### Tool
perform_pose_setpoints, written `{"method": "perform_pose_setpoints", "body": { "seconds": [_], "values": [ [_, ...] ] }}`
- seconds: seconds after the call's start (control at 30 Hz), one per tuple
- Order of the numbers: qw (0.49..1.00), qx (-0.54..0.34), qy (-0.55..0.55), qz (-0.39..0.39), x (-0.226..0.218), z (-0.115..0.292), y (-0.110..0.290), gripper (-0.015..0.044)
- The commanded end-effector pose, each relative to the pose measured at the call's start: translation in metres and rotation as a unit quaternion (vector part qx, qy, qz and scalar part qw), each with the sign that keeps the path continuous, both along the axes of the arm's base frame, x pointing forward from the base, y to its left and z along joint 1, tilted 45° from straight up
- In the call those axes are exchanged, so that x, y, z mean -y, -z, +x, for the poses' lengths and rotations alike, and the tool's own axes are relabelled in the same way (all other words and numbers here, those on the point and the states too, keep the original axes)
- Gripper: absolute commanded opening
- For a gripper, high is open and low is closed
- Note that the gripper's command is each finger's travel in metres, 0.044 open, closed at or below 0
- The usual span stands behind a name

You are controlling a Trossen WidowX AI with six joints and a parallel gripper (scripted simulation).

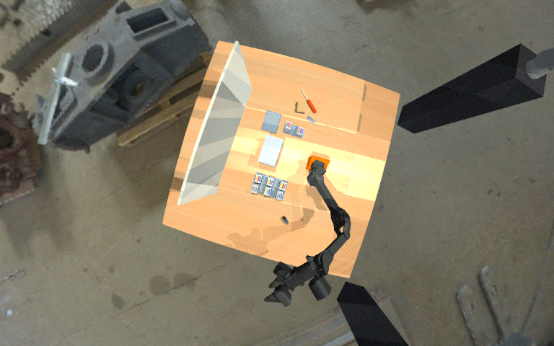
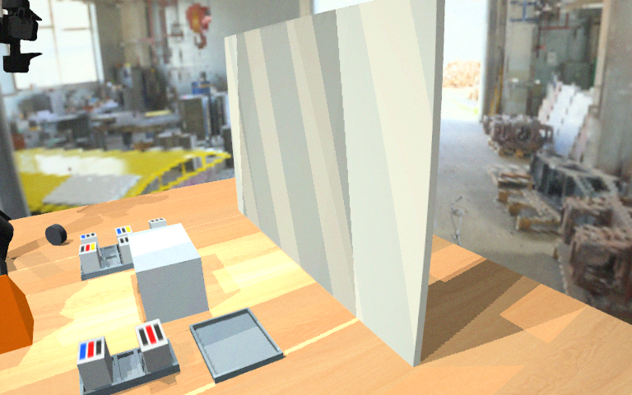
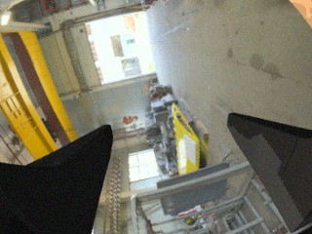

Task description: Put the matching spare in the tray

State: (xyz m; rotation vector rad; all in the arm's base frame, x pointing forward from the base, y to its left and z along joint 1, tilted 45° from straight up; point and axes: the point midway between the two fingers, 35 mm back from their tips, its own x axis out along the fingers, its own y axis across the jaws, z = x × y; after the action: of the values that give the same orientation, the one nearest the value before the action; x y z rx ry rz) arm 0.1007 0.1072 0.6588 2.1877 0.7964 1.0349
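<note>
The mounted unit (image 1: 270,150) (image 2: 167,272) is a plain white box in the middle of the table; its back code is hidden. The grey tray (image 1: 271,121) (image 2: 235,342) lies empty beside it. A small rack (image 1: 293,130) holds two spares: one striped blue-red-black (image 2: 90,349), one black-red-black (image 2: 150,332). A larger rack (image 1: 268,186) (image 2: 101,248) on the unit's other side holds several striped spares. My gripper (image 1: 273,291) (image 3: 172,125) is open and empty. It hangs off the table's near edge, far from the spares, and the wrist view shows only the hall.
A tall white panel (image 1: 220,122) (image 2: 340,163) stands along the table's side behind the unit. The arm's orange base (image 1: 317,162) (image 2: 11,312) sits near the racks. A red screwdriver (image 1: 308,101), an L-bracket (image 1: 299,108) and a black puck (image 1: 284,220) (image 2: 55,234) lie on the table.
</note>
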Motion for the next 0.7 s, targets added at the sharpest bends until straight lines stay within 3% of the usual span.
{"method": "perform_pose_setpoints", "body": {
  "seconds": [0.0, 0.23, 0.47, 0.67],
  "values": [
    [1.0, 0.0, 0.0, 0.0, 0.0, 0.0, 0.0, 0.0426],
    [1.0, 0.0, 0.009, -0.004, 0.001, 0.007, 0.002, 0.044],
    [0.995, -0.009, 0.083, -0.052, 0.013, 0.07, 0.022, 0.044],
    [0.976, -0.025, 0.151, -0.153, 0.019, 0.156, 0.068, 0.044]
  ]
}}
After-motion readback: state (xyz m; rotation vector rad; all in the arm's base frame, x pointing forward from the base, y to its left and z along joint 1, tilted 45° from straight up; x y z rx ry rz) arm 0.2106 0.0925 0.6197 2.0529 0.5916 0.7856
